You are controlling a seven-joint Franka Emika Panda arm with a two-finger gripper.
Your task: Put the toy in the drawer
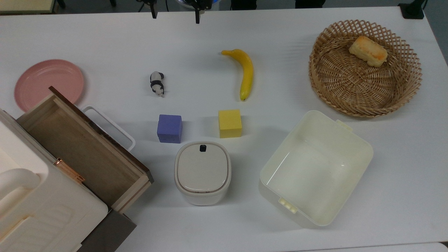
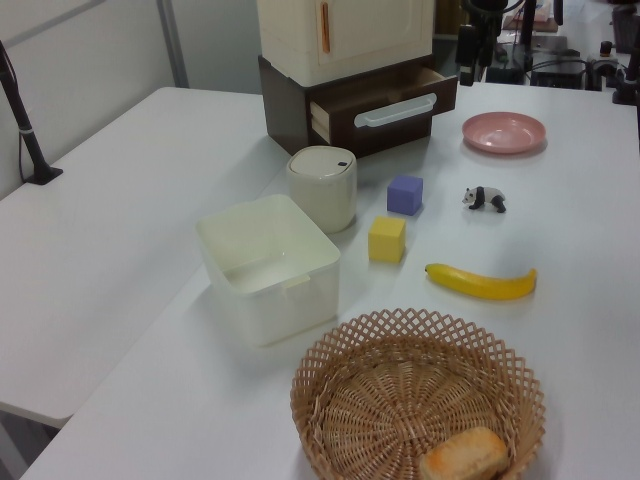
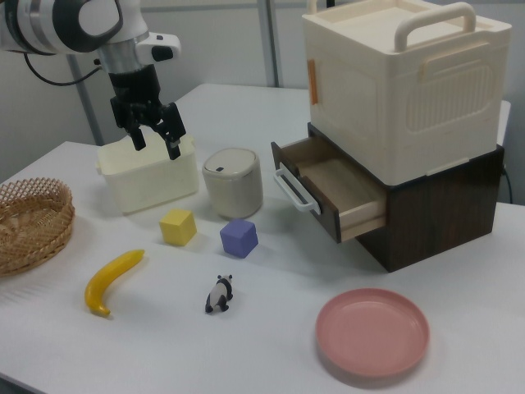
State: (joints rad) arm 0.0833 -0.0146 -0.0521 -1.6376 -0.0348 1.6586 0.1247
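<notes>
The toy, a small black-and-white panda [image 1: 157, 83] [image 2: 485, 198] [image 3: 219, 294], lies on the white table between the pink plate and the banana. The light-wood drawer [image 1: 80, 150] [image 2: 385, 100] [image 3: 328, 193] is pulled out of the dark brown unit under the cream cabinet at the top view's lower left; it holds nothing, and its dark front panel and white loop handle face the table's middle. My gripper [image 1: 175, 17] [image 3: 157, 148] hangs open and empty above the table at the top view's upper edge, well apart from the panda.
Beside the drawer lies a pink plate [image 1: 49, 82]. A banana [image 1: 245, 71], purple cube [image 1: 169, 128] and yellow cube [image 1: 230, 123] surround the middle. A lidded bin [image 1: 202, 171], cream tub [image 1: 364, 154] and wicker basket [image 1: 315, 70] holding bread [image 1: 368, 51] stand further right.
</notes>
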